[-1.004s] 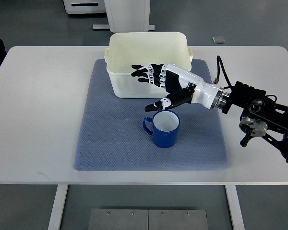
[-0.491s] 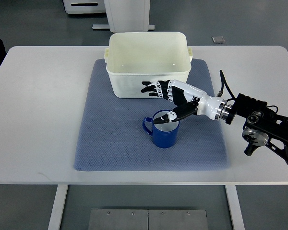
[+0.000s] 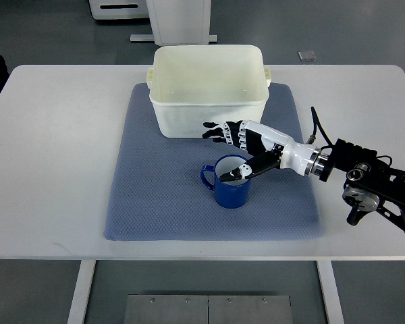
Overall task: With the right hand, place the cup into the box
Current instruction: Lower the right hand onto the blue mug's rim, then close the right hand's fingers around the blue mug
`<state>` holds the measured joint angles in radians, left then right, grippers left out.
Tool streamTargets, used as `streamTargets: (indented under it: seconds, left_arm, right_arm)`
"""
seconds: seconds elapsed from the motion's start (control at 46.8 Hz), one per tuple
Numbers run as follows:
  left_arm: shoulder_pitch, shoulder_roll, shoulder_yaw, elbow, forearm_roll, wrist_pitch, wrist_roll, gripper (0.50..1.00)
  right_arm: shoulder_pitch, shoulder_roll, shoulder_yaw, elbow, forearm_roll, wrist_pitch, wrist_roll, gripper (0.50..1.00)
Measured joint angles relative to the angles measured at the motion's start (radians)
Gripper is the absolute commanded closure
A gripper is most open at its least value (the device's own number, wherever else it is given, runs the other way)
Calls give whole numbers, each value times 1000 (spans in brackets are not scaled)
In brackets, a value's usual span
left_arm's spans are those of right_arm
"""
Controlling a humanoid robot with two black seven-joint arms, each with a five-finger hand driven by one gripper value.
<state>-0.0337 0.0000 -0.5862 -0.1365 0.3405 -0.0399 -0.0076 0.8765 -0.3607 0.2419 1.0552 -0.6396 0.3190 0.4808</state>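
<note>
Top view: blue cup [image 3: 229,190] upright, handle pointing left; right hand [image 3: 246,145] over rim.

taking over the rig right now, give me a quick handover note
Right hand: at the blue cup, thumb above its rim, other fingers spread past the far side; not closed on it yet.
Left hand: out of view.
Cup stands upright on the blue mat, handle to the picture's left, just in front of the white box.
Done: reach.
Left: grip, lift, set in box.

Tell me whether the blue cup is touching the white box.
Apart. The top view shows a strip of grey mat between the blue cup and the white box.
</note>
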Motion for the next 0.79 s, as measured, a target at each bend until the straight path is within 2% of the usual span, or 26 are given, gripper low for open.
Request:
streamTargets:
  seconds: [0.406,0.79]
  left_arm:
    - [0,0,0,0,0,0,0,500]
    - [0,0,0,0,0,0,0,500]
  right_arm:
    - [-22,2,-27,-3,0,-1,31,500]
    - [-36,12,-39,-22,0,-3,33,500]
